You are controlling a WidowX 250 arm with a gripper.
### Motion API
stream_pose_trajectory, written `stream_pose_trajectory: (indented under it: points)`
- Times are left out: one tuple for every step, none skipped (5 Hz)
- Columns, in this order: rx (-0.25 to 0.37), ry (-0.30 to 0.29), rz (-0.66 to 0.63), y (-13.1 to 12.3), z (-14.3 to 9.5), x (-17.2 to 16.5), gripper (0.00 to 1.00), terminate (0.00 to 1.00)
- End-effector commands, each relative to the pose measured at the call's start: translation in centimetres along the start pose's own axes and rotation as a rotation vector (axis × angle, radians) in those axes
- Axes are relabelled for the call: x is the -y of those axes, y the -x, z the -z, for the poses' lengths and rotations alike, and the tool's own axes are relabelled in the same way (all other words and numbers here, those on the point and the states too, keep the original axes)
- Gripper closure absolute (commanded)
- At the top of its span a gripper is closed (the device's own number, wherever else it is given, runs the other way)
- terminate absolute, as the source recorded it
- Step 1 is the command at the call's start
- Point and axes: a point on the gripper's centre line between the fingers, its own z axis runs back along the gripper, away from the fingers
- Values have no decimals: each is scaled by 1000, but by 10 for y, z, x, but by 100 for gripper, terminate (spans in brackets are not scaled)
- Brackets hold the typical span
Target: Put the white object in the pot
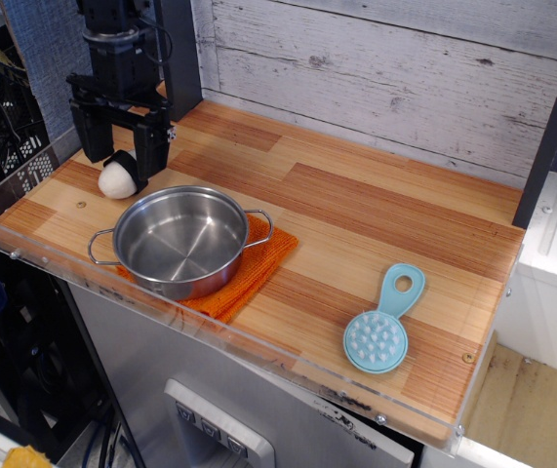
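Note:
The white object (115, 180), an egg-shaped lump with a black band, lies on the wooden table at the left, just behind the pot. The pot (177, 241) is shiny steel with two wire loop handles; it is empty and stands on an orange cloth. My gripper (120, 161) is open and hangs right over the white object. Its black fingers (153, 148) stand on either side of the lump's top and hide part of the band. I cannot tell whether they touch it.
An orange cloth (252, 275) lies under the pot. A light blue round-headed brush (379, 330) lies at the front right. A dark post (178, 54) stands just behind the gripper. A clear plastic lip (258, 346) runs along the table's front and left edges.

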Motion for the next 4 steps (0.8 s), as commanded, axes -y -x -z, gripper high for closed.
stream_pose_trajectory:
  points:
    - [-7,-6,-13,-3,-1,-11,0,0]
    - [-25,-2,-13,-3,4,-12,0,0]
    - [-33,6,-11,-2,8,-10,0,0]
    - [-24,7,-22,-1,5,-8,100,0]
